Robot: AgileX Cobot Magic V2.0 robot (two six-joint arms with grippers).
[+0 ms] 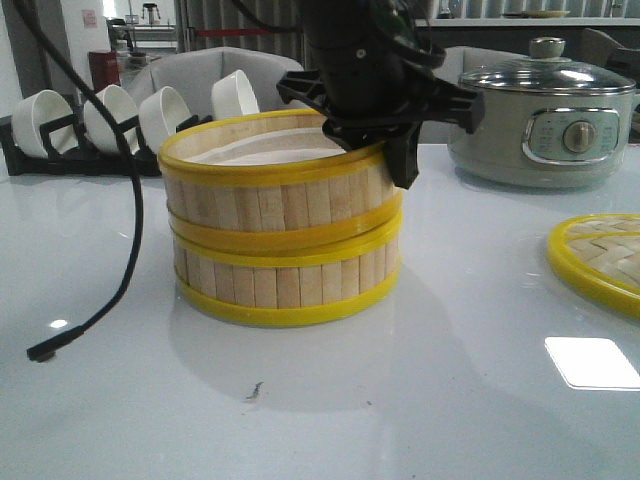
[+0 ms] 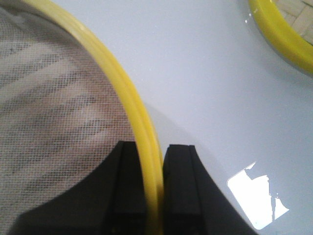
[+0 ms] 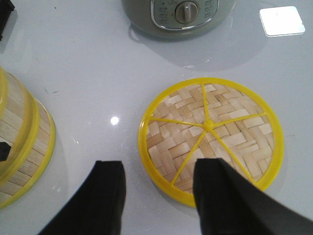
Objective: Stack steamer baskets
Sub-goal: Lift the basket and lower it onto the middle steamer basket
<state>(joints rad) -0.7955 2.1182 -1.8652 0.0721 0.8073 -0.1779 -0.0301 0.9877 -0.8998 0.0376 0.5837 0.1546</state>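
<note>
2 steamer baskets [image 1: 283, 232], bamboo slats with yellow rims, sit stacked; left claw [image 2: 155, 188] pinches the upper rim, right claw [image 3: 157, 188] spread.

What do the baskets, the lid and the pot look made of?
Baskets: pale bamboo slats, glossy yellow rims, likely plastic; mesh-like liner inside. Lid: woven bamboo strips, yellow rim and spokes. Pot: matte grey-green body, clear glass cover.

Right gripper [image 3: 159, 196]: fingers [image 3: 105, 196] spread apart, nothing between, hovering above table [image 3: 88, 63]. Lid [image 3: 210, 137] flat on table, spoked side up, one finger overlapping its 6 o'clock rim. Stacked baskets [image 3: 19, 147] at 9 o'clock. Pot [image 3: 178, 14] at 12 o'clock.
</note>
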